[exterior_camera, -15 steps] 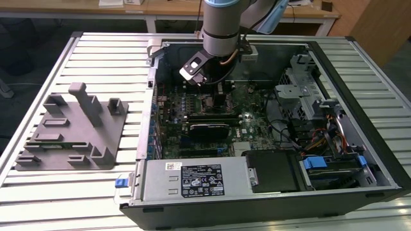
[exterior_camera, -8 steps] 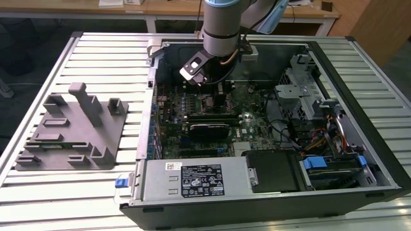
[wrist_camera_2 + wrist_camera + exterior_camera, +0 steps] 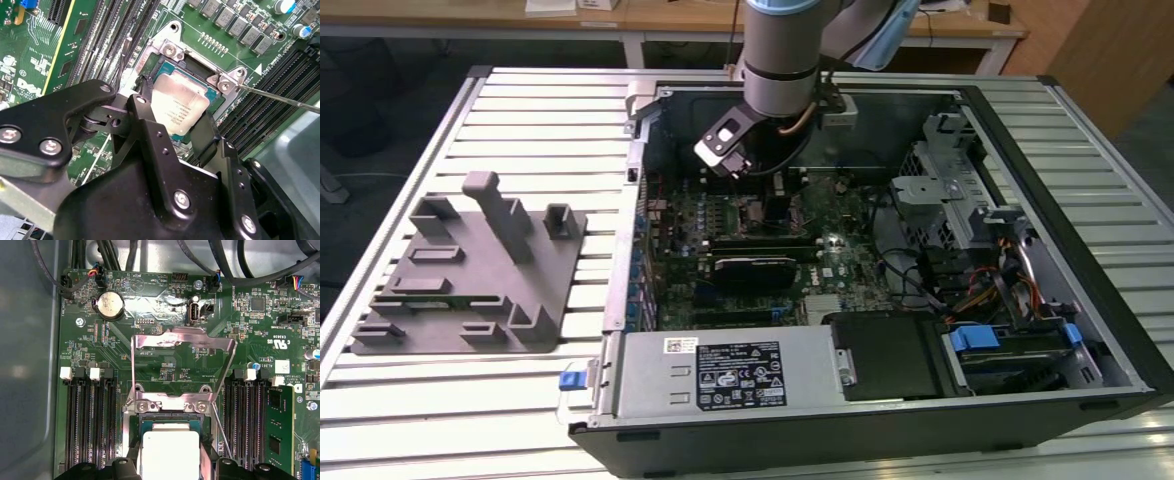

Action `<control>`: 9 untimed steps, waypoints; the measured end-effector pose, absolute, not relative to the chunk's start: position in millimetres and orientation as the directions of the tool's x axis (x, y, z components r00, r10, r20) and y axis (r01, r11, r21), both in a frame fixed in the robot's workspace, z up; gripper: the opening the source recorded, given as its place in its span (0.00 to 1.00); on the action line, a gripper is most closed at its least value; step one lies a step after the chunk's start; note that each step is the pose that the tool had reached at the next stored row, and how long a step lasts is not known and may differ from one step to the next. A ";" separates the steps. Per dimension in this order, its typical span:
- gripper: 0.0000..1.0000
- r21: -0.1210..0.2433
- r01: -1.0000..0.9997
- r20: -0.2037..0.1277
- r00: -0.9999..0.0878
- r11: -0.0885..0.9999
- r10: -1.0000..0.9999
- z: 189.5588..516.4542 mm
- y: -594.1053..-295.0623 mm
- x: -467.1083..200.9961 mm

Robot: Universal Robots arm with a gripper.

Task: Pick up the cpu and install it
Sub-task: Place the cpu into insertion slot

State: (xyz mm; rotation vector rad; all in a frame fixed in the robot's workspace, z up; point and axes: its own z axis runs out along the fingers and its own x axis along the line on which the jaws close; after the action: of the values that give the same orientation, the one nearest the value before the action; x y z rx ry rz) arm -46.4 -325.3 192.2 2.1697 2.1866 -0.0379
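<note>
The cpu (image 3: 177, 107), a silver square chip with a pale rim, lies in or just over the open socket (image 3: 167, 60) on the green motherboard (image 3: 841, 255). In both wrist views my gripper (image 3: 175, 127) reaches down over it, and its black fingers (image 3: 142, 117) sit against two opposite edges of the chip, shut on it. The cpu (image 3: 170, 455) shows between the finger ends, below the socket's raised metal load plate (image 3: 182, 340). In the exterior view the gripper (image 3: 765, 178) hangs inside the open computer case (image 3: 1067, 300), over the far part of the board.
A thin socket lever (image 3: 280, 97) sticks out beside the socket. Black memory slots (image 3: 90, 425) flank it, with a green memory stick (image 3: 280, 425) in one. A coin battery (image 3: 110, 305) and cables lie beyond. A grey fixture (image 3: 467, 270) stands on the slatted table at the exterior view's left.
</note>
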 end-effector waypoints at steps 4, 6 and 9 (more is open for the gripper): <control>0.55 0.025 1.000 -0.060 -0.007 0.008 0.998 192.2 -325.3 -45.5; 0.55 0.026 1.000 -0.060 -0.007 0.008 0.998 192.1 -325.3 -45.4; 0.55 0.026 1.000 -0.060 -0.007 0.008 0.998 192.1 -325.7 -45.3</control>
State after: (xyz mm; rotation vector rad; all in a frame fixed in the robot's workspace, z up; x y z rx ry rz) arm -45.3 -325.7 192.1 2.1700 2.1864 -0.0375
